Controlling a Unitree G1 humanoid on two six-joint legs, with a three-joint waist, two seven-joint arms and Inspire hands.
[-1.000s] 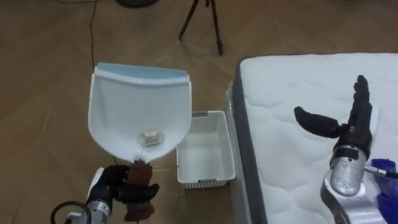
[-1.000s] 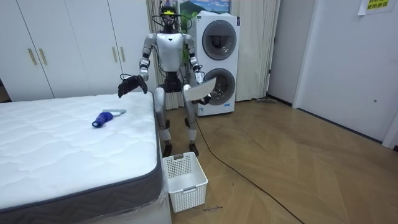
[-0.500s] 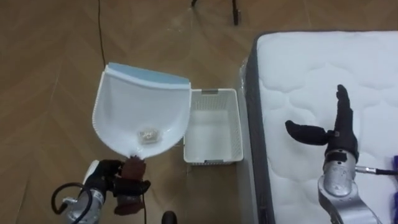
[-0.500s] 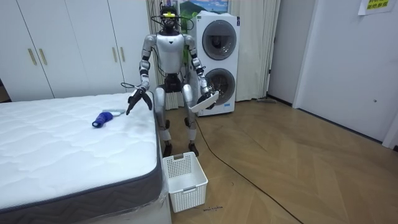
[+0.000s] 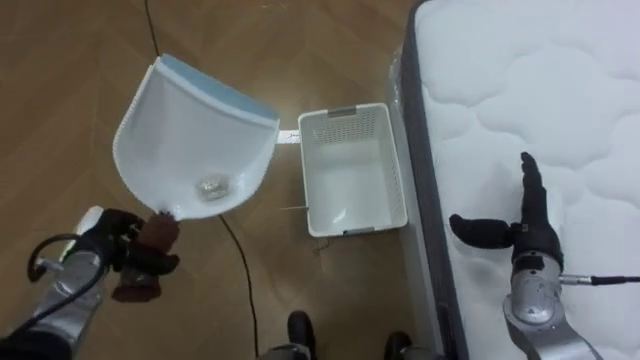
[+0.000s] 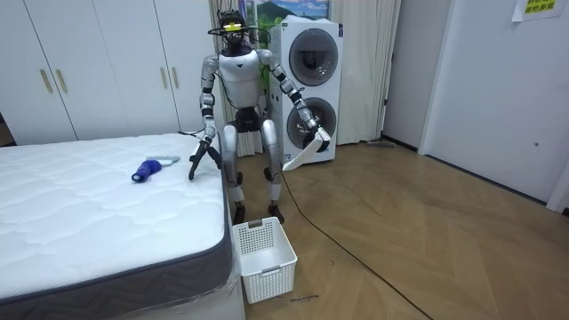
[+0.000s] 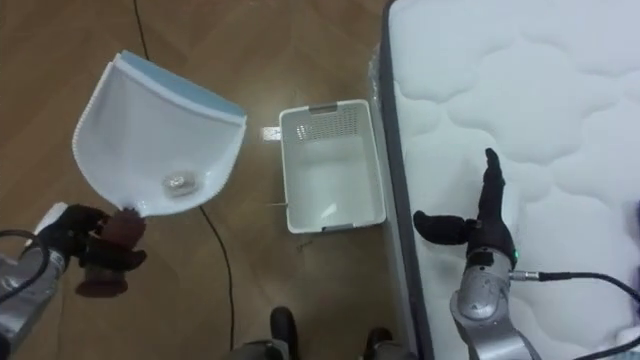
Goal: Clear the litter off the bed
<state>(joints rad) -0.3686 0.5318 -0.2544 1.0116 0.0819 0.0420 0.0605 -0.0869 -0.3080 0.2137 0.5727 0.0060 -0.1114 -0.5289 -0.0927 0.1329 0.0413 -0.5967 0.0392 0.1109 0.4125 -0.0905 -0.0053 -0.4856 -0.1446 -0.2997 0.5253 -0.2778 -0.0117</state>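
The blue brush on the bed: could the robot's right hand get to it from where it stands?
Probably yes: the right hand is open over the mattress edge, the blue brush lies just beyond it, and nothing lies between them.

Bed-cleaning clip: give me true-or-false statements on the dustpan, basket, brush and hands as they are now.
1. The left hand is curled round the dustpan's handle. True.
2. The dustpan is empty. False: a small pale scrap lies in it.
3. The basket stands on the mattress. False: the basket stands on the floor beside the bed.
4. The right hand is open over the mattress. True.
5. The right hand holds the brush. False: the brush lies on the mattress.
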